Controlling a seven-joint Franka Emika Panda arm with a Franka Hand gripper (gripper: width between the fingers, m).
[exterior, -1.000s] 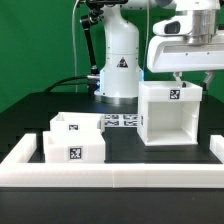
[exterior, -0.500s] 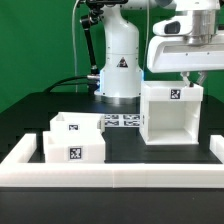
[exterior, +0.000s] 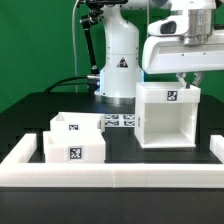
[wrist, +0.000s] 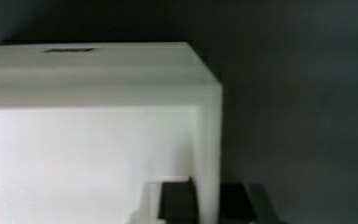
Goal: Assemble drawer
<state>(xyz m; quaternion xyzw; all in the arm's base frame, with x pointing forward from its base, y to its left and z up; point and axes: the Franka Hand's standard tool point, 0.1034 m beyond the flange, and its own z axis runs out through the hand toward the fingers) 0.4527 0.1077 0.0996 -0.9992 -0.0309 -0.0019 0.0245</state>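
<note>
Drawer casing (exterior: 168, 115) stands upright near the desk's edge on the exterior view's right, just inside the white rail (exterior: 110, 172) that borders the desk's near edge and both side edges. Bare black desk (exterior: 25, 110) lies open toward the far corner on the exterior view's left. Two small drawer boxes (exterior: 75, 140) sit touching each other by the near edge, well apart from the casing. The marker board (exterior: 120, 121) lies flat farther back, between them and the casing. The casing is a white, hollow, open-fronted box with a black-and-white tag on its top. The gripper (exterior: 183, 79) meets the casing's top at the right side wall.

In the wrist view the casing (wrist: 96, 120) fills most of the frame. Its thin wall edge runs between two dark fingers (wrist: 176, 200), one on either side. The gripper (wrist: 208, 198) clamps that wall, parted only by the wall's thickness.
</note>
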